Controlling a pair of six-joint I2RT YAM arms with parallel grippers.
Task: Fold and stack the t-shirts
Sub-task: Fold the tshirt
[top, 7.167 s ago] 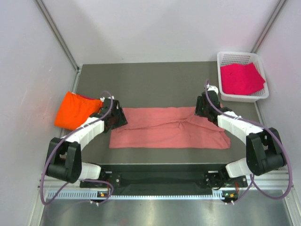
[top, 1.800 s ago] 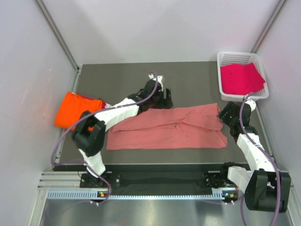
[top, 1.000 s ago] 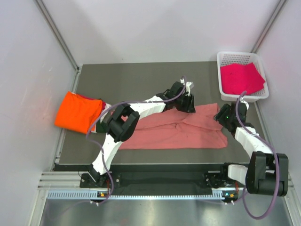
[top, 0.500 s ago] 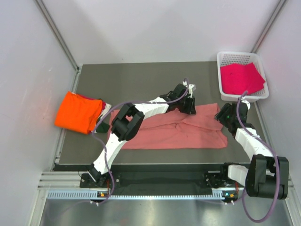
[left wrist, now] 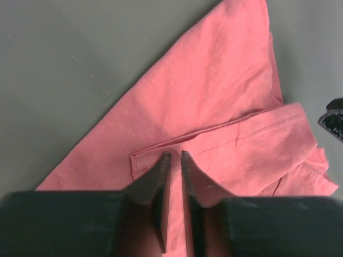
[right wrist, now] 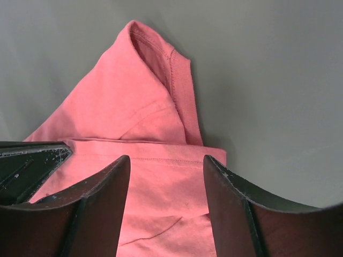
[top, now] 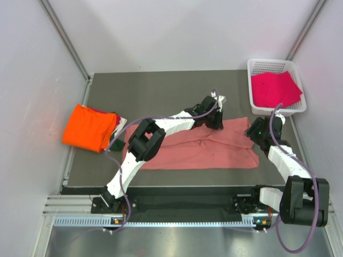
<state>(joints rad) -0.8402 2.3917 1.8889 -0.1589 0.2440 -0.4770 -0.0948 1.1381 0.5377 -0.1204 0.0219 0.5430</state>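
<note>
A salmon-pink t-shirt (top: 187, 150) lies spread lengthwise across the middle of the table. My left gripper (top: 215, 121) reaches far right to its far edge; in the left wrist view the jaws (left wrist: 173, 156) are almost closed, pinching the stitched hem of a folded-over layer (left wrist: 241, 144). My right gripper (top: 253, 131) hovers open and empty over the shirt's right end (right wrist: 155, 112), jaws wide apart (right wrist: 166, 159). A bright orange t-shirt (top: 88, 127) lies folded at the left. A magenta t-shirt (top: 274, 89) lies in the basket.
The white mesh basket (top: 252, 67) stands at the back right corner. White walls close in the left, back and right sides. The left arm stretches diagonally over the pink shirt's left half. The right gripper's black tip shows in the left wrist view (left wrist: 333, 118).
My left gripper has travelled from the shirt's left end rightward along its far edge; it barely moved in the last half second. The right gripper shifted to the shirt's right end.
</note>
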